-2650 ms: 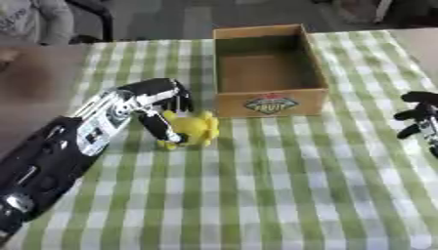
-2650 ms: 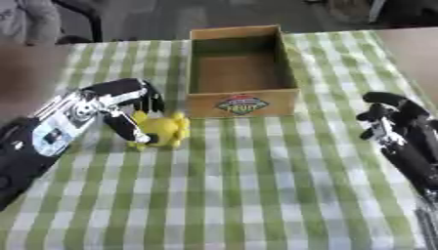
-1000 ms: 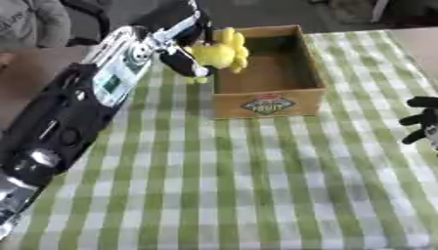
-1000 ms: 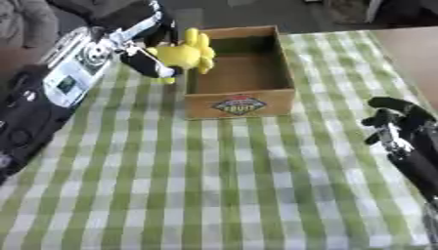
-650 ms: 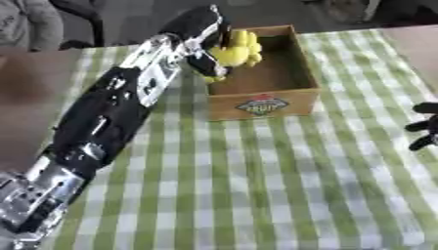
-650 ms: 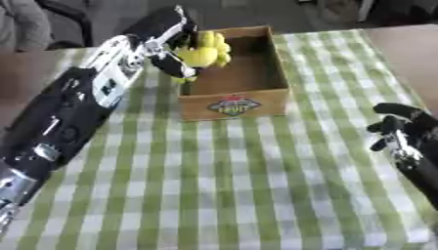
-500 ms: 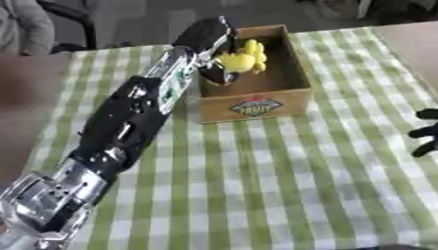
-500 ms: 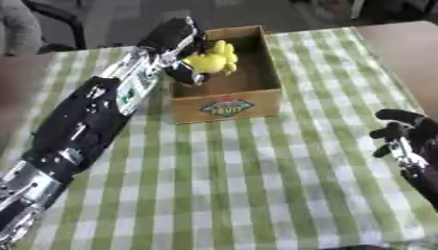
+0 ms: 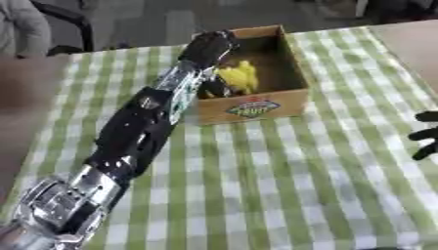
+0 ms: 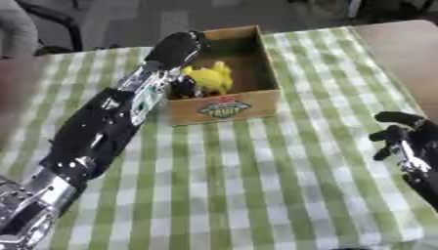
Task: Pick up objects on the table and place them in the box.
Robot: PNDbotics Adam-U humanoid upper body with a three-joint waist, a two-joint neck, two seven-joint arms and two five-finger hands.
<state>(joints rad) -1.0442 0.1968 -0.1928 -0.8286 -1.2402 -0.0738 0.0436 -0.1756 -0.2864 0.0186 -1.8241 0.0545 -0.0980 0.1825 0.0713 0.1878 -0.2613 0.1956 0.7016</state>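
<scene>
Yellow toy [image 10: 208, 77] inside the cardboard box [image 10: 224, 108]

L arm over box, yellow toy inside

L hand [image 9: 208, 47] reaches over the near-left wall of the cardboard box [image 9: 256, 105], w/ the yellow toy [image 9: 238, 78] in the box just beside its fingers; grip not clear. R hand [image 9: 425, 135] shows at right edge, above green-checked tablecloth [image 9: 282, 180].
</scene>
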